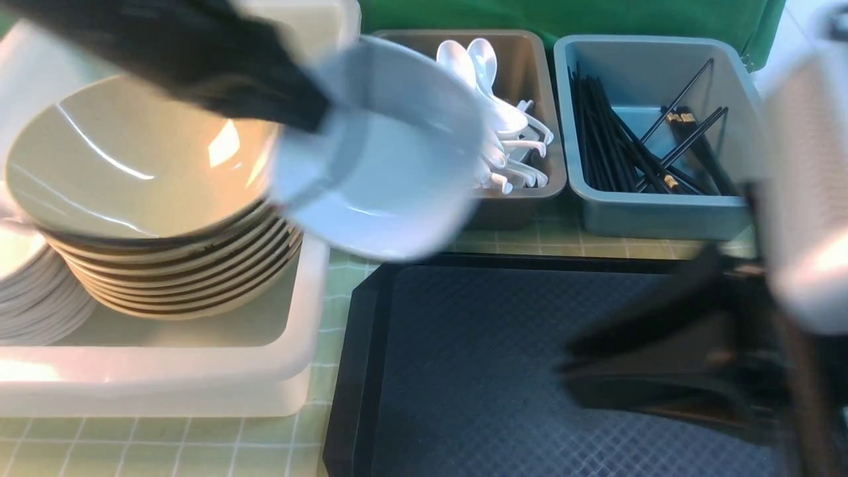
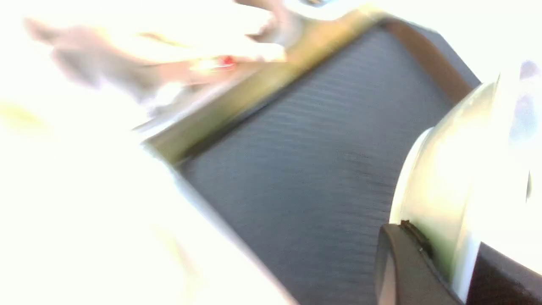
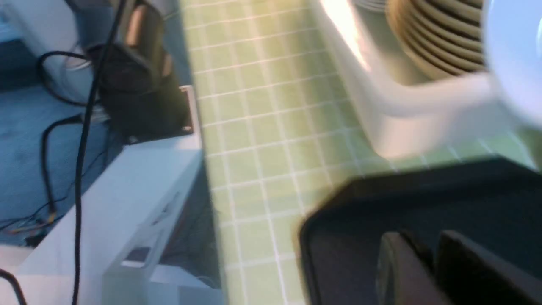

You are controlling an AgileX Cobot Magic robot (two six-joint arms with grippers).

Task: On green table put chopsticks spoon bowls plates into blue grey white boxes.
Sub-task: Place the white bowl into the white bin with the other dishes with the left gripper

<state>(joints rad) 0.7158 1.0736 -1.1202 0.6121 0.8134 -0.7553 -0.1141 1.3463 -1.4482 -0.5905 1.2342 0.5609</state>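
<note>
My left gripper (image 1: 318, 116) is shut on the rim of a small white plate (image 1: 384, 165), held tilted in the air between the white box (image 1: 298, 371) and the grey box (image 1: 523, 205). In the left wrist view the jaws (image 2: 444, 250) pinch that plate (image 2: 449, 169) over the black tray. The white box holds a stack of bowls (image 1: 132, 159) and stacked plates (image 1: 33, 298). Several spoons (image 1: 503, 126) lie in the grey box and chopsticks (image 1: 629, 146) in the blue box (image 1: 662, 215). My right gripper (image 1: 570, 371) hovers over the tray, fingers slightly apart, nothing seen between them.
A black textured tray (image 1: 477, 371) lies on the green table (image 1: 165, 450) in front of the grey and blue boxes. In the right wrist view the table (image 3: 262, 127) ends at an edge, with floor cables (image 3: 63, 127) beyond. In the front view my grippers and the held plate are motion-blurred.
</note>
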